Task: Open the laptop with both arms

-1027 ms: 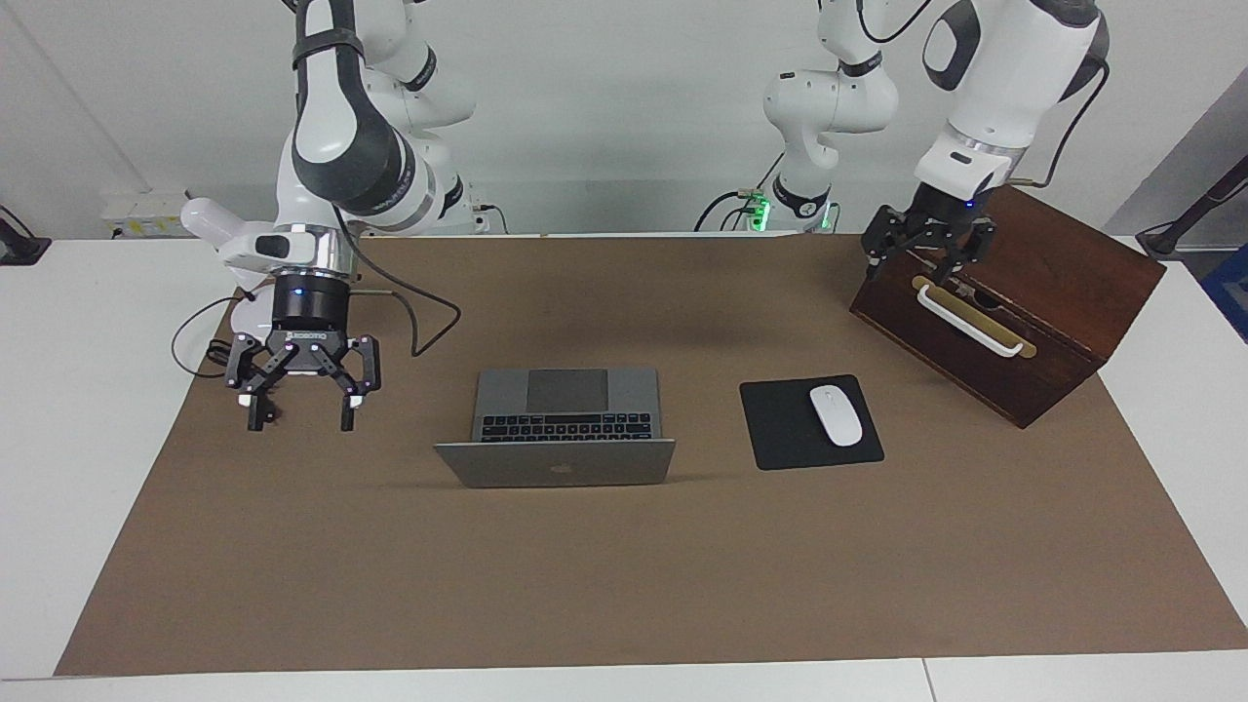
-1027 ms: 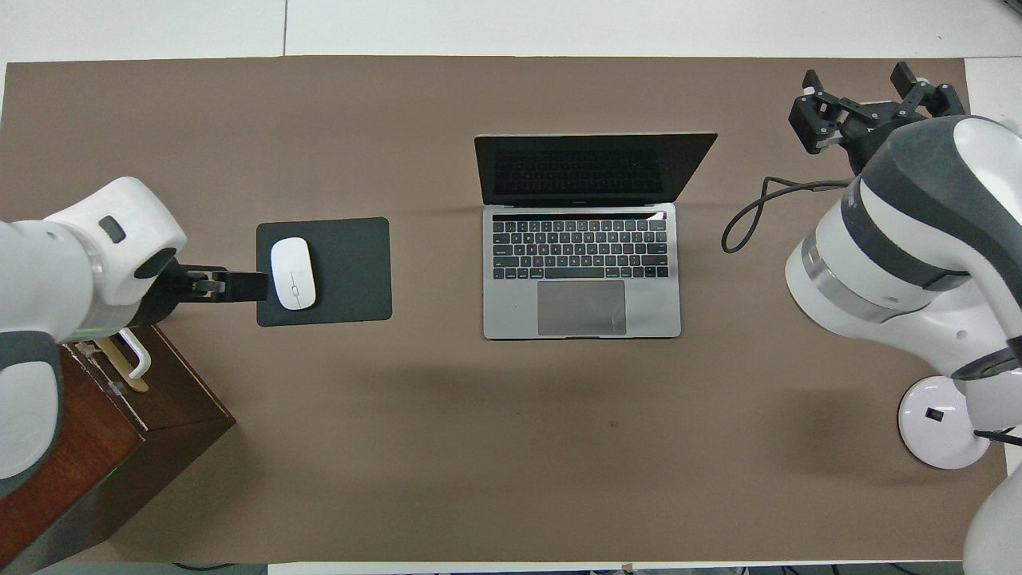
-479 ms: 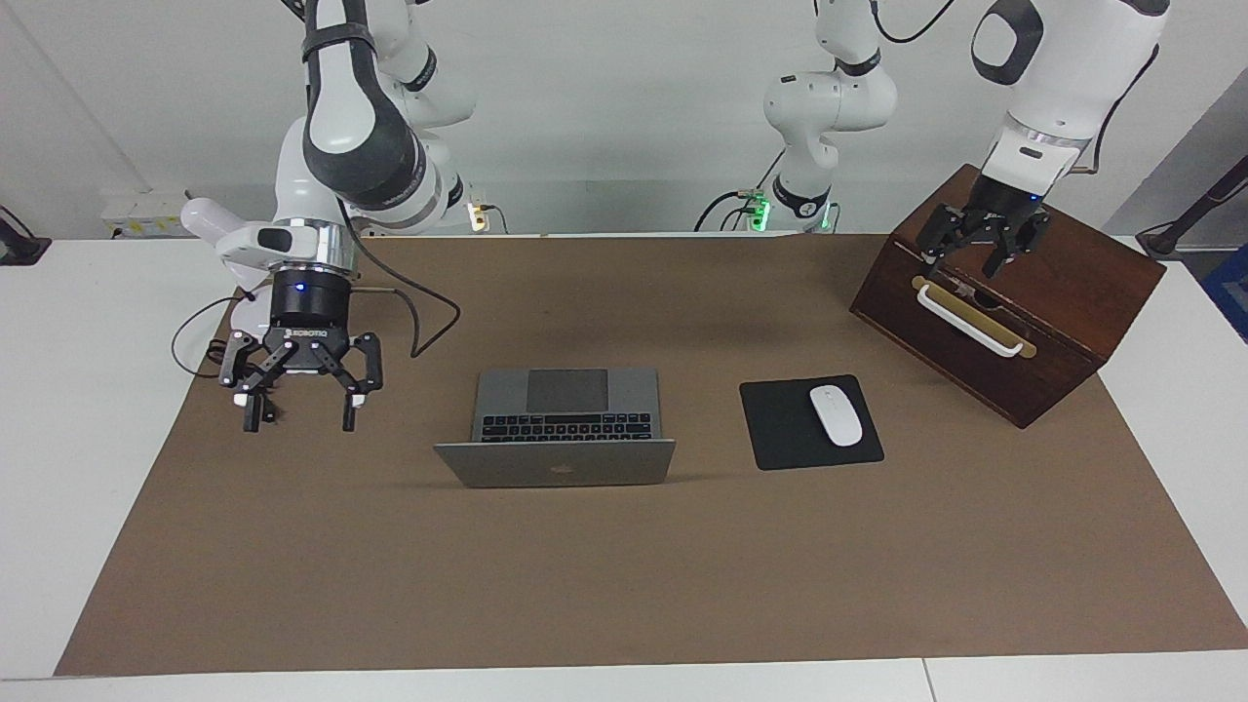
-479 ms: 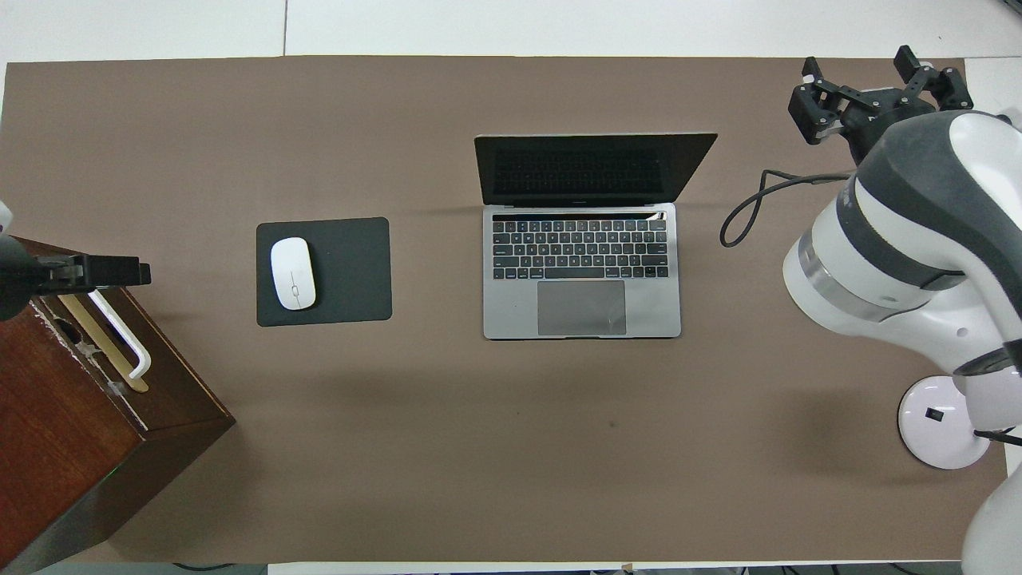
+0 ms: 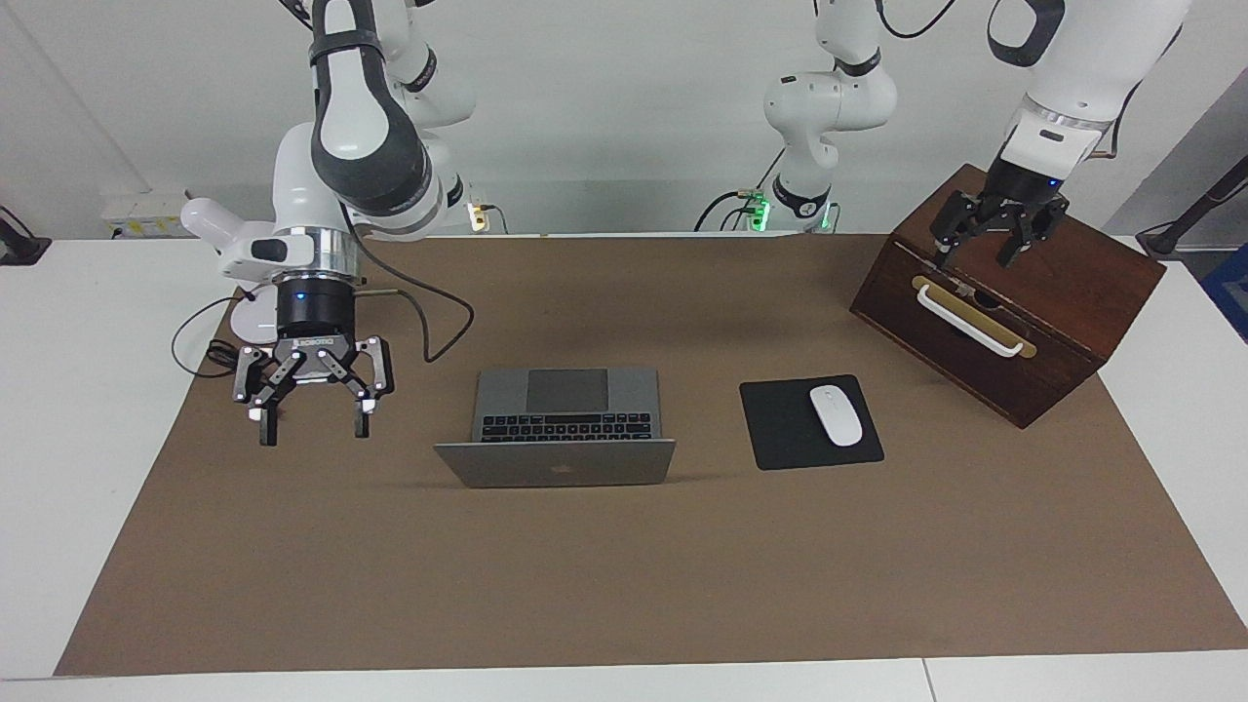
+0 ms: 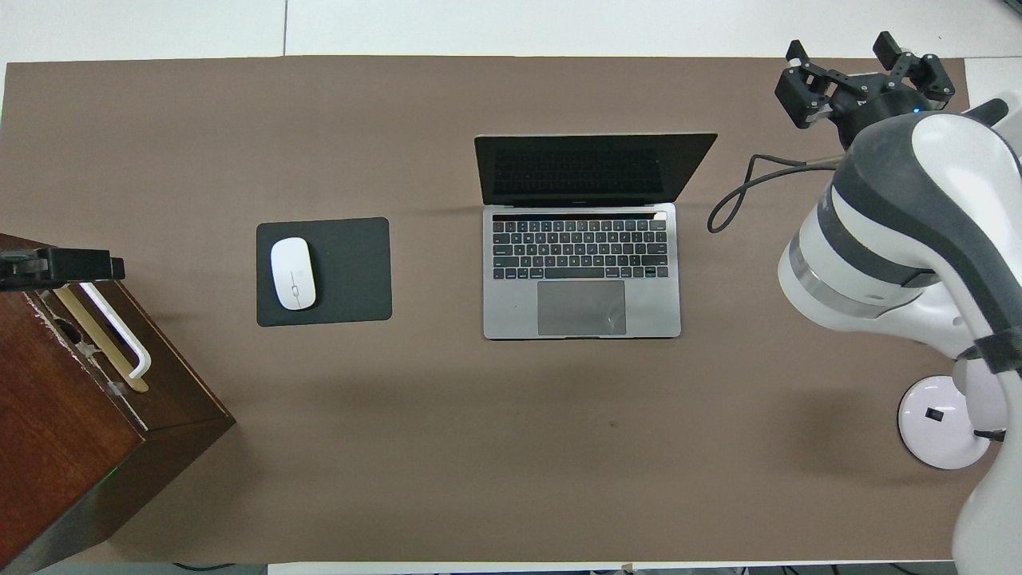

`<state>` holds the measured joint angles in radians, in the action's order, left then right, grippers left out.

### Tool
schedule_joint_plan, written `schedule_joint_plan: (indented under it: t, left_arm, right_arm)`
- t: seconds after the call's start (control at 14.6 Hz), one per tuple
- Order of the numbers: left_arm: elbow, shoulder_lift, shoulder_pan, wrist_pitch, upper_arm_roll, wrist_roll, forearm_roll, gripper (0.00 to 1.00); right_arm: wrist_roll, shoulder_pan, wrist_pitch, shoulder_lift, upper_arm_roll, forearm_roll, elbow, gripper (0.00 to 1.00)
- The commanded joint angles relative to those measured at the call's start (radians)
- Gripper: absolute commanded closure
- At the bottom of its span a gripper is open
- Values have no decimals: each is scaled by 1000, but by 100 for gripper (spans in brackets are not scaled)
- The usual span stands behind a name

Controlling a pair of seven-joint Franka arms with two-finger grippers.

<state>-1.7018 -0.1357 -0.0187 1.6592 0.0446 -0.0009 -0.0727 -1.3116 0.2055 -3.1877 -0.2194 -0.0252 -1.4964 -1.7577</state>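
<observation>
- While its lid stands raised, the laptop point(image 5: 561, 421) sits mid-tabletop, keyboard and trackpad toward the robots, on the brown mat point(image 5: 624, 585).
- Right end effector point(image 5: 313, 429) hangs over the mat beside the laptop, toward the right arm's edge of the tabletop, fingers spread apart, grasping nothing.
- Left end effector point(image 5: 978, 260) is over the wooden box point(image 5: 1063, 322) at the left arm's edge, above its white handle point(image 5: 970, 322), released, nothing between its fingers.
- Black pad point(image 5: 780, 429) lies between laptop and box, carrying a white mouse point(image 5: 836, 415).
- Neither arm touches the laptop.
</observation>
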Motion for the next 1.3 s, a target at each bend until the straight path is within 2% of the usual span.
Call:
schedule_joint_plan:
  t: [0.0,0.41,0.55,0.68,0.89,1.03,1.23]
  left_arm:
    - [122,68,25,-108,-9,-1,8,0]
    - [116,99,26,-104,-11,-1,16,0]
    - [105,102,13,-90,-11,-1,19,0]
    - [93,104,3,-64,-14,-1,39,0]
    - [91,104,3,-55,-22,1,63,0]
    - [91,104,2,-55,-22,2,63,0]
    - [91,102,2,-53,-23,4,60,0]
  right_arm:
    - [185,3,89,-1,24,108,6,0]
    - [553,25,270,-6,83,382,21,0]
    - [667,75,348,-14,164,473,43,0]
    - [736,156,431,-34,281,543,75,0]
    - [969,268,644,-81,465,748,183,0]
    - [1127,282,774,-112,495,875,269,0]
    - [1207,293,967,-132,551,898,328,0]
